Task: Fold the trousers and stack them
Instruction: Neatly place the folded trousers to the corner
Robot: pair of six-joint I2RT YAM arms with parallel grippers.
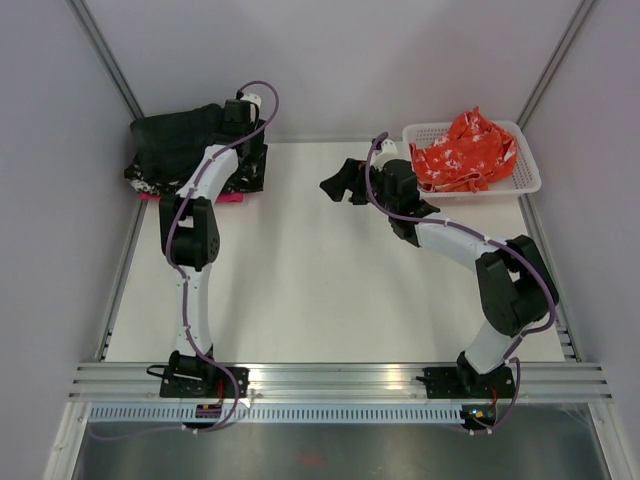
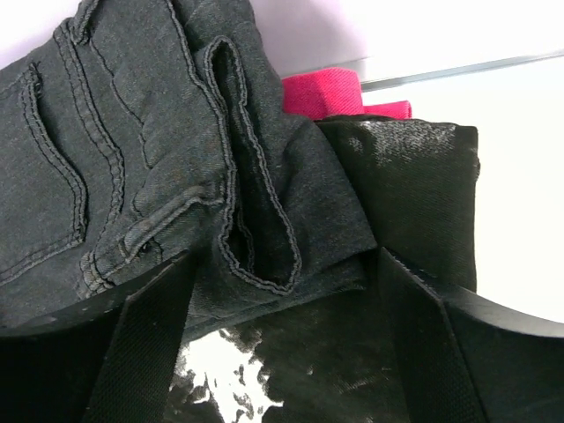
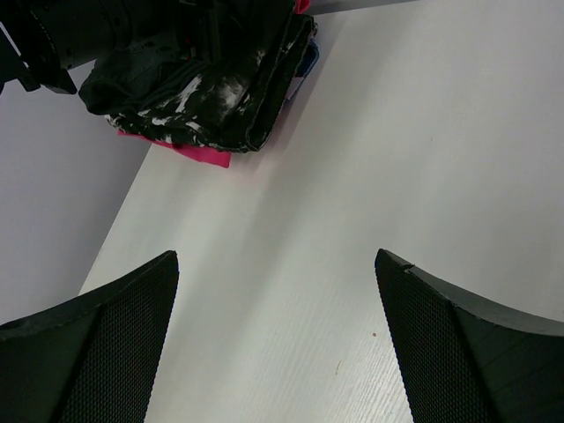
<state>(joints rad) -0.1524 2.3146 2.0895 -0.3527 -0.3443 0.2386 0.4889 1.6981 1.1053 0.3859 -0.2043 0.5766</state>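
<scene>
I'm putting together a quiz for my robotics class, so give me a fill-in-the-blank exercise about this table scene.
The orange-red cloth lies in the white ____ at the far right. The right gripper is open and holds ____. The pink cloth lies at the ____ of the pile, the trousers on top.
Missing: basket; nothing; bottom.

- left arm (image 1: 188, 290): base at near-left edge, lower link rising forward, elbow bent, forearm reaching toward far-left corner.
- left gripper (image 2: 286, 264): angled downward, jaws spread wide, both fingers (image 2: 141, 344) well apart.
- right arm (image 1: 505, 285): base at near-right edge, elbow folded outward to right, forearm stretched left toward centre.
- right gripper (image 3: 278, 260): jaws spread fully, tips tilted down and forward.
</scene>
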